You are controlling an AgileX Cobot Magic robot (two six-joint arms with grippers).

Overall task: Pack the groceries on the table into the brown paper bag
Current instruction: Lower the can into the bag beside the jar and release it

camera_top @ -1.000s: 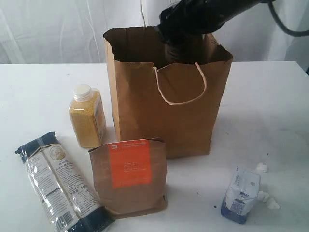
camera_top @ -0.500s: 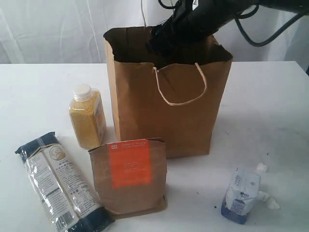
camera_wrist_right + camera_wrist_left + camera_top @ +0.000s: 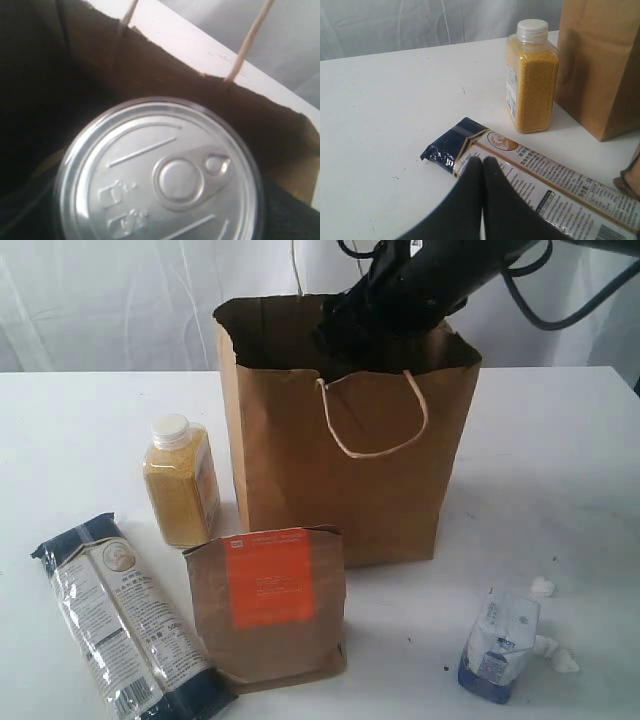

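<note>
The brown paper bag (image 3: pixel 345 470) stands upright mid-table. My right gripper (image 3: pixel 350 330) reaches into its open mouth, shut on the pull-tab can (image 3: pixel 160 175), whose silver lid fills the right wrist view below the bag's rim (image 3: pixel 200 70). On the table (image 3: pixel 560 460) remain the yellow-grain bottle (image 3: pixel 181 482), the noodle packet (image 3: pixel 125 620), the orange-labelled pouch (image 3: pixel 268 602) and the blue-white packet (image 3: pixel 498 644). My left gripper (image 3: pixel 483 161) is shut and empty, held back and pointing toward the noodle packet (image 3: pixel 555 185) near the bottle (image 3: pixel 532 80). The gold-lidded jar is not visible.
Small white crumpled bits (image 3: pixel 553 650) lie beside the blue-white packet. A white curtain hangs behind the table. The bag's white cord handle (image 3: pixel 375 430) hangs on its front face.
The right arm has swung and tilted over the bag's mouth, its tip shifting slightly left. The items on the table have not moved.
</note>
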